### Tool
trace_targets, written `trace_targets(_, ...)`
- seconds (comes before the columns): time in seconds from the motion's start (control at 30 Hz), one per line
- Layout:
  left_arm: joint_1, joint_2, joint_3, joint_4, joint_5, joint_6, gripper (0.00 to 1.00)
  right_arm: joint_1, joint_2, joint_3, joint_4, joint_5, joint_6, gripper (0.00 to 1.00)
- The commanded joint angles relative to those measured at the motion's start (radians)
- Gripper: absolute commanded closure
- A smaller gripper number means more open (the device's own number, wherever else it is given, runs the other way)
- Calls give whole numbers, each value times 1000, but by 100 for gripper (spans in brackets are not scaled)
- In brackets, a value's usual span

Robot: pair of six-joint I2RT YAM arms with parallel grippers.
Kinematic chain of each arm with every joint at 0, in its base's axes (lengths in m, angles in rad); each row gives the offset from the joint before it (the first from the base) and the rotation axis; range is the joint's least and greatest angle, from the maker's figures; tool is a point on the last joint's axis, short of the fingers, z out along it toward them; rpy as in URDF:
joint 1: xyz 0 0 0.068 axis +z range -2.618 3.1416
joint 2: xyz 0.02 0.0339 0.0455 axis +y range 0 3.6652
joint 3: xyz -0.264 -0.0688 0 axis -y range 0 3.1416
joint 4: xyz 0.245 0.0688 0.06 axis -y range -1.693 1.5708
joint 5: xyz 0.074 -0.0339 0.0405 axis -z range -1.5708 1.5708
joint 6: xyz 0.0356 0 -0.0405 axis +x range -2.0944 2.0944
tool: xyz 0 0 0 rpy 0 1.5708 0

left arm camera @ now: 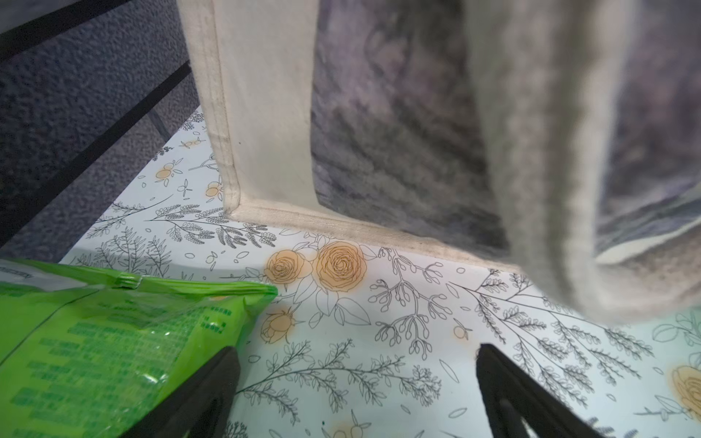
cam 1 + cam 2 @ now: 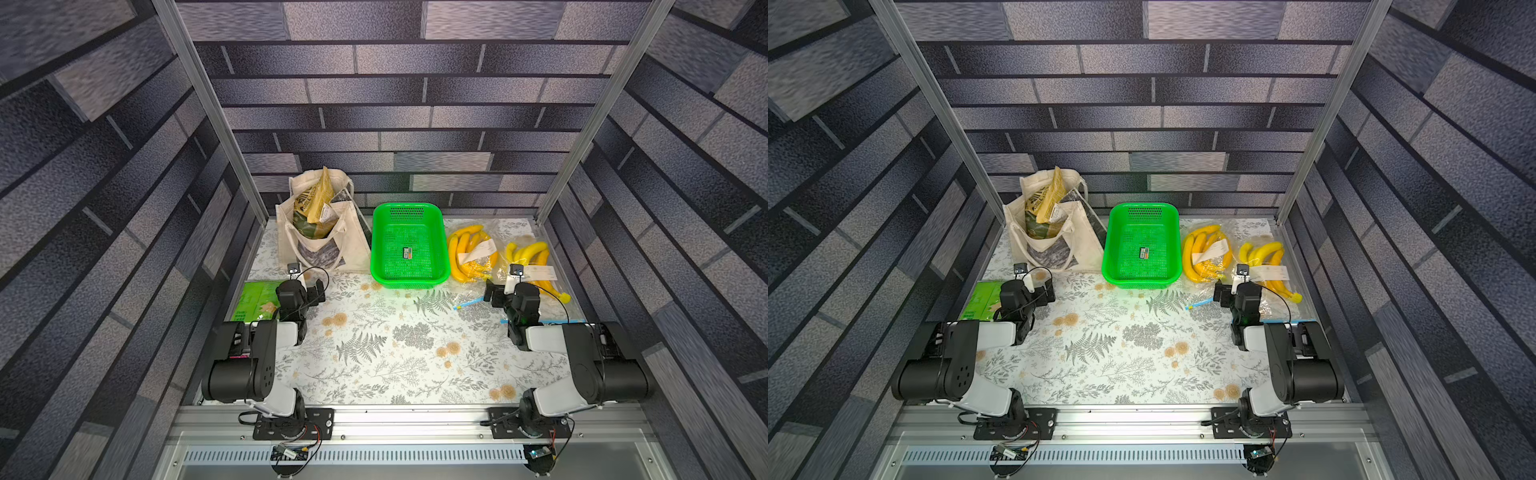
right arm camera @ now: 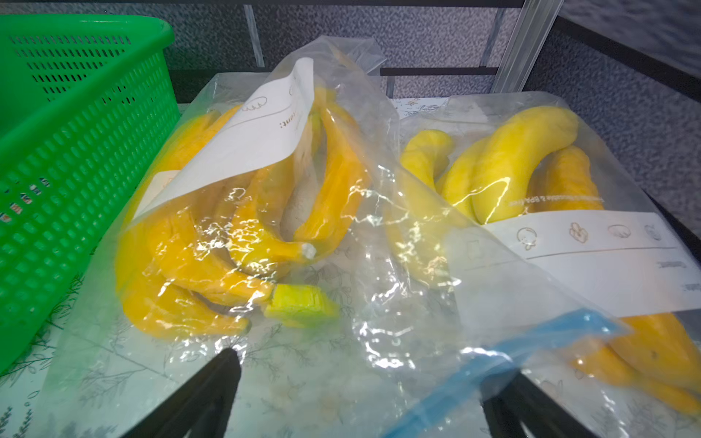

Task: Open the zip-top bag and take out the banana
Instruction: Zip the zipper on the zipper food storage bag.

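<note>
Left pincer [image 1: 356, 349] is wide open and empty, over the desk [image 2: 374, 357] near its left edge by a green packet [image 2: 253, 299], out of the way. Right pincer [image 3: 364, 364] is wide open too, gripping nothing, low over a blue zip [image 3: 493, 360], probably lined up to grab it. Bag [image 2: 473, 253] and second bag [image 2: 536, 270] lie toward the far right corner with zips facing the arms. Both look sealed, bananas [image 3: 512, 159] inside. Basket [image 2: 407, 206] sits just beside them, likely the drop spot. Tote [image 2: 332, 249] stands at the far edge.
</note>
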Motion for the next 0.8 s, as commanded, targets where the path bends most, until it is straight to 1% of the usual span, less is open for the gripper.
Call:
trace_targets(0.0, 7, 14, 25, 23, -13, -25, 0, 8, 13, 16, 27, -2, -12, 0)
trace_targets(0.53, 3, 9, 23, 21, -17, -21, 0, 9, 12, 12, 30, -2, -14, 0)
trace_targets(0.63, -25, -40, 48, -62, -9, 21, 0, 9, -35, -16, 43, -39, -31, 0)
trace_targets(0.7, -67, -103, 80, -186, -80, 54, 0, 9, -106, -46, 36, -35, -32, 0)
trace_targets(0.77, -123, -161, 113, -294, -180, 87, 0, 10, -193, -67, -9, -27, -27, 0)
